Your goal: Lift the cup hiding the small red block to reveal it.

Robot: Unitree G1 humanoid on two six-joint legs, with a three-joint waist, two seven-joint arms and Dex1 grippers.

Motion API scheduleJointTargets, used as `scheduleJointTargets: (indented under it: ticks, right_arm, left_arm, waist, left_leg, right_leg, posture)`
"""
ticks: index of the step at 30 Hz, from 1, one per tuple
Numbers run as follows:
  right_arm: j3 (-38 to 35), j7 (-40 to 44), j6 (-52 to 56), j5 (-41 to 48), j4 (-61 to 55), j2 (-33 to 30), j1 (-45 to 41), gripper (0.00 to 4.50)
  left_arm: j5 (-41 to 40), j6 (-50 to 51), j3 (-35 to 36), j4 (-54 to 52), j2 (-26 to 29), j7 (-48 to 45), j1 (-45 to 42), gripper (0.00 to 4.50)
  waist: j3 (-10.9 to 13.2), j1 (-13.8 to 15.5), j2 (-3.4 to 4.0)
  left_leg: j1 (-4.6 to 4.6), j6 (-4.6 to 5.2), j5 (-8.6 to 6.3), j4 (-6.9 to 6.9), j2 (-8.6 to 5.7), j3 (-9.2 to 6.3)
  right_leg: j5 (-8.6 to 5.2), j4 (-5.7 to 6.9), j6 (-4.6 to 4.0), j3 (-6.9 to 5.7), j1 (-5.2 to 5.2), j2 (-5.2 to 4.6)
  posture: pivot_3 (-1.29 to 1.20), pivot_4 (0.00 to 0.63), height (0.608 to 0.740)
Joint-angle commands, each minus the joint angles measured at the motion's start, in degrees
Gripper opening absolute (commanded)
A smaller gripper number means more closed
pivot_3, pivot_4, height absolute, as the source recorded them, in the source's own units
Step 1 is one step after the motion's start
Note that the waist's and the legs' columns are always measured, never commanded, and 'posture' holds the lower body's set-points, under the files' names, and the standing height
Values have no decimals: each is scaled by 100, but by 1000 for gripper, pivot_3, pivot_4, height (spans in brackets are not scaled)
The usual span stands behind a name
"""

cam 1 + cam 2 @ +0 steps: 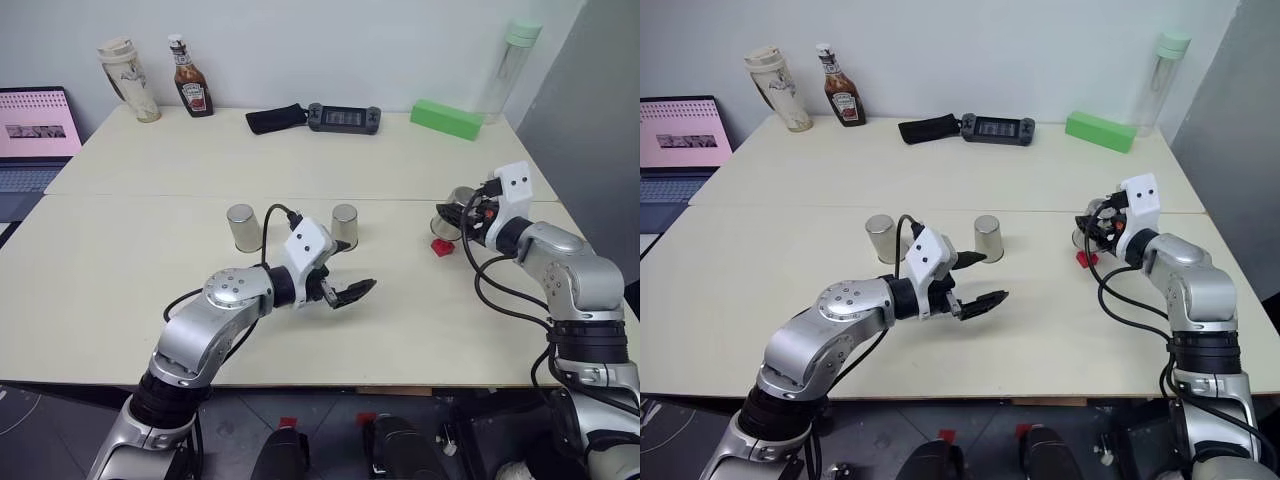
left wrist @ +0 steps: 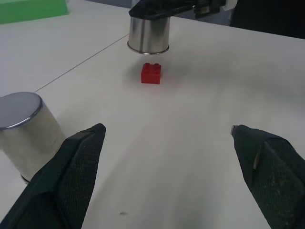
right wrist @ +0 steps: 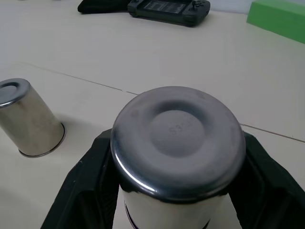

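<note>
At the table's right side my right gripper [image 1: 472, 214] is shut on a silvery metal cup [image 1: 457, 210] and holds it upside down just above the tabletop. The small red block [image 1: 443, 246] lies uncovered on the table right below and in front of that cup. In the left wrist view the red block [image 2: 151, 73] sits in front of the raised cup [image 2: 149, 33]. The right wrist view has the held cup [image 3: 176, 129] between black fingers [image 3: 83, 191]. My left gripper [image 1: 345, 285] hovers open and holds nothing over the table's middle.
Two more upturned metal cups [image 1: 241, 228] [image 1: 345, 225] stand mid-table beyond my left gripper. Along the far edge are a ketchup bottle [image 1: 190, 78], a tumbler [image 1: 129, 80], a black game controller [image 1: 343, 117], a green box [image 1: 447, 118] and a tall bottle [image 1: 509, 70]. A laptop [image 1: 35, 130] sits far left.
</note>
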Motion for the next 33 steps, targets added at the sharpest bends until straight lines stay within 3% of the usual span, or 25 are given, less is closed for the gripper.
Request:
scheduleJointTargets:
  ticks: [1, 10, 28, 30, 33]
  right_arm:
    - [-91, -52, 27, 8, -273, -67, 59, 2647]
    - [-608, -158, 591, 463, -1596, -86, 1162, 2647]
    - [-479, -309, 27, 189, -1168, 15, 1709, 2647]
    - [-462, -312, 5, 167, -1143, -10, 1712, 3348]
    - [-456, -256, 7, 184, -1181, -54, 1702, 4022]
  left_arm:
    - [77, -166, 19, -108, -6, -47, -49, 4500]
    - [69, -181, 45, -168, 11, -116, 93, 4500]
    - [160, -257, -22, -8, 7, -293, -82, 4500]
    - [161, -250, -6, -17, -3, -277, -75, 4500]
    - [163, -254, -10, -24, -11, -273, -78, 4500]
  waist:
    - [0, 0, 0]
    - [-1, 15, 1]
    - [-1, 0, 1]
    - [-1, 0, 1]
    - [-1, 0, 1]
  left_leg:
    - [-1, 0, 0, 0, 0, -1]
    - [-22, 0, 0, -2, 0, -10]
    - [-2, 1, 0, -2, 0, -3]
    - [-1, 1, 0, -2, 0, -2]
    - [0, 1, 0, -1, -1, -3]
  right_leg:
    - [0, 0, 0, 0, 0, 0]
    - [-1, -7, -1, 3, -12, -3]
    - [-1, -5, 1, -1, 2, 2]
    - [-1, -5, 1, -1, 2, 1]
    - [0, -4, 1, -2, 2, 1]
  posture:
    - [0, 150, 740]
    - [0, 150, 740]
    - [0, 150, 740]
    - [0, 150, 740]
    - [0, 150, 740]
